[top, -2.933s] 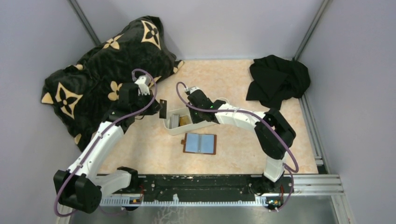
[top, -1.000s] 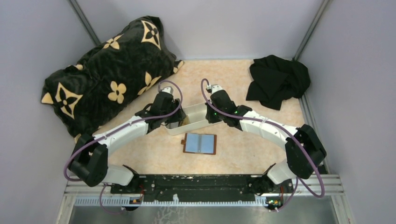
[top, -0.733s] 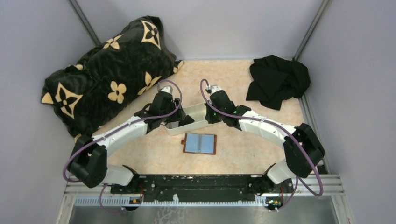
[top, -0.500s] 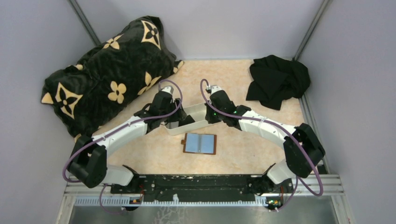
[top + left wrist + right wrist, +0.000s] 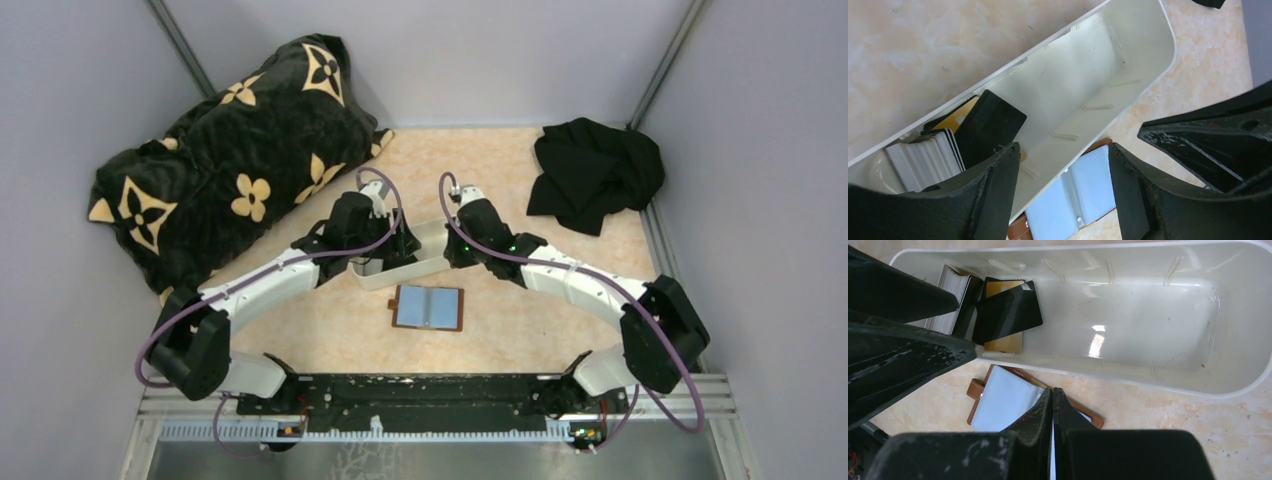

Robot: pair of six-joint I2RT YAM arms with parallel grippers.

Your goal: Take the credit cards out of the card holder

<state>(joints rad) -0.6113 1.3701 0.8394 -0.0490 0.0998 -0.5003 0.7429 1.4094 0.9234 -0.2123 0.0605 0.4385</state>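
The card holder [image 5: 429,307] lies open on the table, blue-grey inside up, brown edge showing, just in front of the long white tray [image 5: 432,237]. In the tray's left end lie the credit cards: a black card [image 5: 990,125] tilted over a gold one [image 5: 1004,342], beside an upright stack of pale cards [image 5: 923,160]. My left gripper [image 5: 1063,172] hangs open over the tray's near wall with nothing between its fingers; below it shows the card holder [image 5: 1083,190]. My right gripper [image 5: 1053,391] is shut and empty, above the card holder [image 5: 1003,400].
A black pillow with beige flowers [image 5: 220,150] fills the back left. A crumpled black cloth [image 5: 595,175] lies at the back right. Grey walls enclose the table on three sides. A black rail [image 5: 420,395] with the arm bases runs along the near edge.
The left gripper brought a black card down into the tray, let it go, opened wider and shifted slightly right. The right arm edged right, staying shut.
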